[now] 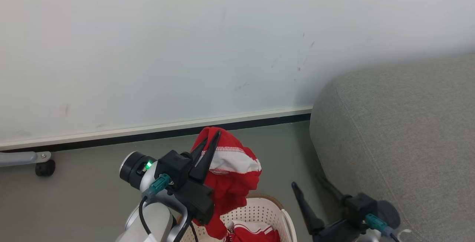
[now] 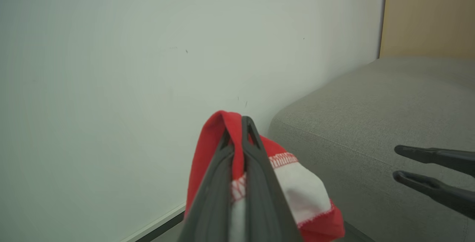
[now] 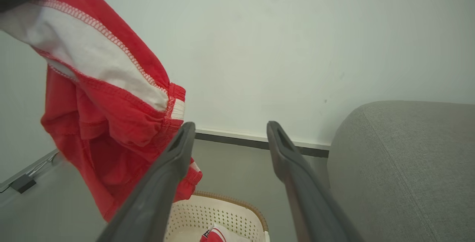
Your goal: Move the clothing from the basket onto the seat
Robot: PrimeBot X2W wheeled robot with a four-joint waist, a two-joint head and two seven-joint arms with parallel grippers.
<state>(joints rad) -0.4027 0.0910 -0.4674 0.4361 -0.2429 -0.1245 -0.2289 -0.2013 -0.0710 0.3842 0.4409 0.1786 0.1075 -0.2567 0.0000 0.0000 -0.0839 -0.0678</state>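
Dangling red stitched garment [image 1: 232, 186], perforated oval basket [image 1: 259, 211]

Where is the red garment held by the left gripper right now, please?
In the head view, the red garment hangs from the left gripper just above the basket, left of the seat.

The left gripper [image 1: 212, 139] is raised on its pale forearm [image 1: 148, 223]. Its two fingers [image 2: 256, 182] are pressed tight together, pinching a fold of the clothing [image 1: 237, 162]. To the right of those fingers and lower, the right gripper [image 1: 307, 181] points upward with its fingers spread wide apart.
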